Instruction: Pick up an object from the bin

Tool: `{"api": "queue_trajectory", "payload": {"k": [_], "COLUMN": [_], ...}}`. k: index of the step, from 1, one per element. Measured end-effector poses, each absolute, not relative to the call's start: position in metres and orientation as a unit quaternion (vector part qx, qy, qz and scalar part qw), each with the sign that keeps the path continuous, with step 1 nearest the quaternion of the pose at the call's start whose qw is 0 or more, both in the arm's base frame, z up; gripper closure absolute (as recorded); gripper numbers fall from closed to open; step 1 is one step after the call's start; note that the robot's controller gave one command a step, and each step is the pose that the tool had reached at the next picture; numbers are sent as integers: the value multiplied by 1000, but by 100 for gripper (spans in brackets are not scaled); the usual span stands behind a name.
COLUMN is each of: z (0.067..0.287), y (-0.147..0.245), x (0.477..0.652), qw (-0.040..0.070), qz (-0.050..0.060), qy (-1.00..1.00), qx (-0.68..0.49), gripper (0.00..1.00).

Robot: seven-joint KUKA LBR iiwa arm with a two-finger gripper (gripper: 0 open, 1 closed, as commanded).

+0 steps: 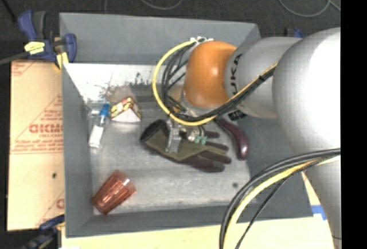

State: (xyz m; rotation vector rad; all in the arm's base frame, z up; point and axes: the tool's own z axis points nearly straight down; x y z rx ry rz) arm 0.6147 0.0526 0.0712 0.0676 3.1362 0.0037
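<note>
My gripper (173, 140) hangs below the arm's wrist near the middle of the bin, down on the cuff end of a dark olive-brown glove (195, 153). The glove lies flat with its finger parts pointing right. Whether the gripper has hold of the glove is hidden from this angle. A dark maroon curved handle-like thing (239, 140) lies just right of the glove, partly under the arm.
A small white, red and yellow carton (127, 109) sits left of the gripper. Further left lies a clear little bottle with a blue cap (97, 125). A red-brown ribbed cup (113, 191) lies on its side at the front left. The arm covers the bin's right side.
</note>
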Motion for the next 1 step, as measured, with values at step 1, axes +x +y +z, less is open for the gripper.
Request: {"api": "queue_trajectory", "payload": {"k": [1], "z": [89], "y": [56], "x": [615], "qw": [3], "qz": [1], "qy": [999], "qx": [32], "gripper": [100]}}
